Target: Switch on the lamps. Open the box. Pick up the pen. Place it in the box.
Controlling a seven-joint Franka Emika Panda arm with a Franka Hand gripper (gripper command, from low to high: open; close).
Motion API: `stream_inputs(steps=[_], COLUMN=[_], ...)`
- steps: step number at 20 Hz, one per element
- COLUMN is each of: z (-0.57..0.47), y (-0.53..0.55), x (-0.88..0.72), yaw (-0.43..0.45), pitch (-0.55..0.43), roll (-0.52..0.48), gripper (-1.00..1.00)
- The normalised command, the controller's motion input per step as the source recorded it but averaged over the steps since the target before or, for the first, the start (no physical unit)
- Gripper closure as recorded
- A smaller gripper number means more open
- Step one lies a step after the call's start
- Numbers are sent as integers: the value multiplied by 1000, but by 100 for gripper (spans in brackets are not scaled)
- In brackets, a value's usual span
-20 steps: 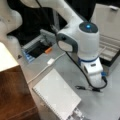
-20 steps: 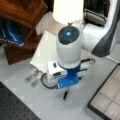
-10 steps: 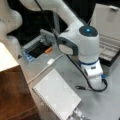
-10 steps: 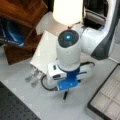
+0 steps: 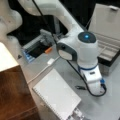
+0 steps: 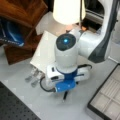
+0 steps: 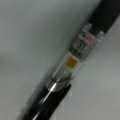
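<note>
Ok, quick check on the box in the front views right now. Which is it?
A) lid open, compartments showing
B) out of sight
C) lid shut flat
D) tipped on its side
A: the box has its lid raised at a front view's top right and divided compartments showing inside, while the arm's end effector is down low over the pen on the table, near the notebook.

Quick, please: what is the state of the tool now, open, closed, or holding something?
Tool: hidden under the arm's wrist in both front views, right above the pen on the table; open or closed cannot be told.
</note>
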Motion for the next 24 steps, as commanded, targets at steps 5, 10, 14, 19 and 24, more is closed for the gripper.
stream_inputs(steps=[5, 10, 14, 19, 24], z=[-100, -109, -121, -101, -86], y=[-4, 66, 67, 48, 33], x=[27, 1, 16, 21, 38], yaw=[48, 29, 14, 17, 15], pitch=[-53, -78, -109, -117, -116], roll=[-62, -50, -56, -58, -67], gripper=[-100, -100, -100, -100, 100])
